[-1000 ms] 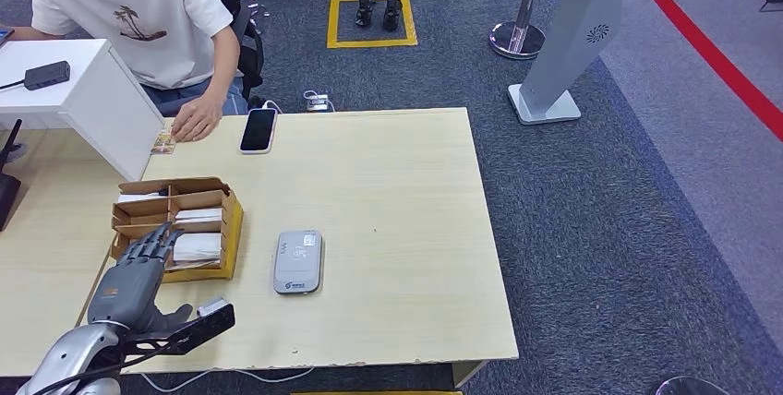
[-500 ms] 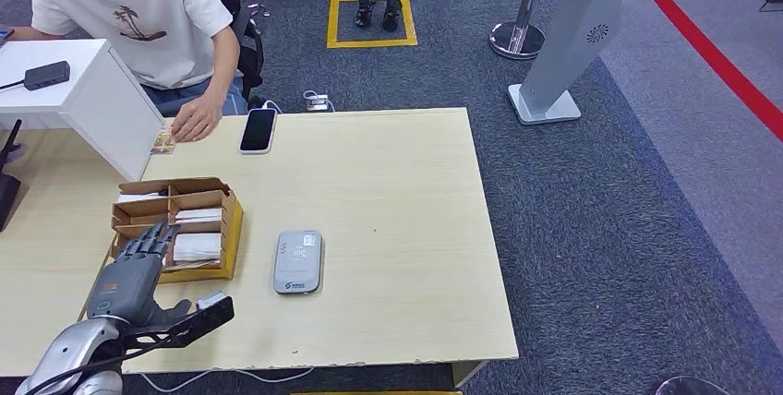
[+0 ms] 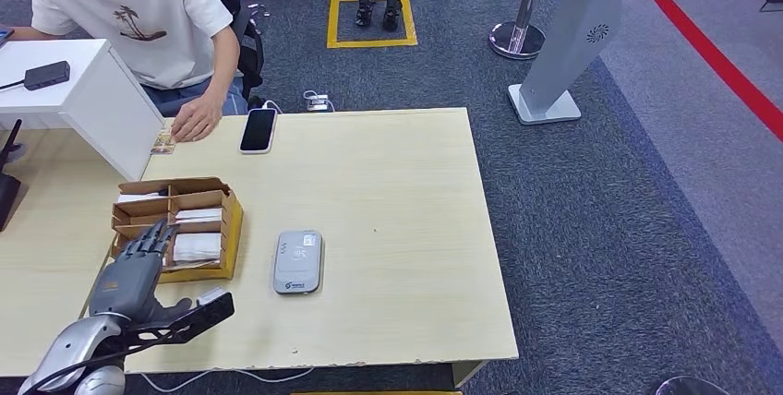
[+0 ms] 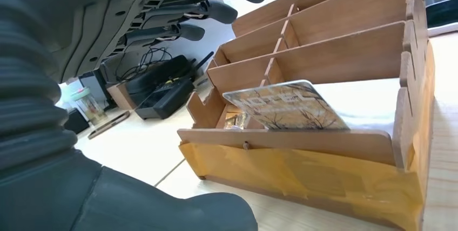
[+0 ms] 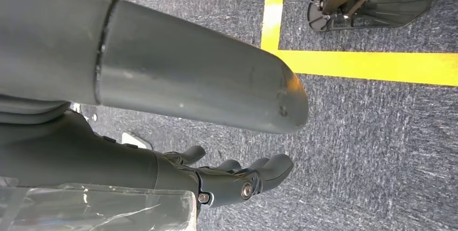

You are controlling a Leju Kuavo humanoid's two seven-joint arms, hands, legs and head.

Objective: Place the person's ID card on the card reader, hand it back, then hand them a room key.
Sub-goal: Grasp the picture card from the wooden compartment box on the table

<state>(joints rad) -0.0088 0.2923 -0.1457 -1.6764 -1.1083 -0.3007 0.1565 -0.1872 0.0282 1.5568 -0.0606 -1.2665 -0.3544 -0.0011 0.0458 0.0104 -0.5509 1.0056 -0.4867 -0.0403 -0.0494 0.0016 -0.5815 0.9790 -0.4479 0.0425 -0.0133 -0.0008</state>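
Left hand (image 3: 129, 275): dark grey, on a silver arm, raised over the near-left part of the table, fingers apart and extended, holding nothing; fingertips (image 3: 157, 233) reach the near edge of the card box. The left wrist view shows the same hand (image 4: 108, 36) with fingers spread above the box. Right hand (image 5: 237, 179): hanging beside the robot's body over grey carpet, fingers loosely apart, nothing in it. Wooden card box (image 3: 175, 224): divided into compartments, yellow-taped along its base, holding white cards; in the left wrist view one printed room key card (image 4: 286, 107) leans tilted in the nearest compartment of the box (image 4: 324, 144). Card reader (image 3: 297, 262): grey, flat on the table just right of the box, nothing on it. Table (image 3: 397, 229): light wood. ID card (image 3: 163, 143): at the far-left table edge, by the person's hand (image 3: 196, 120). Black smartphone (image 3: 258, 129): lying just right of that hand. Person (image 3: 129, 17): white T-shirt, seated behind the table.
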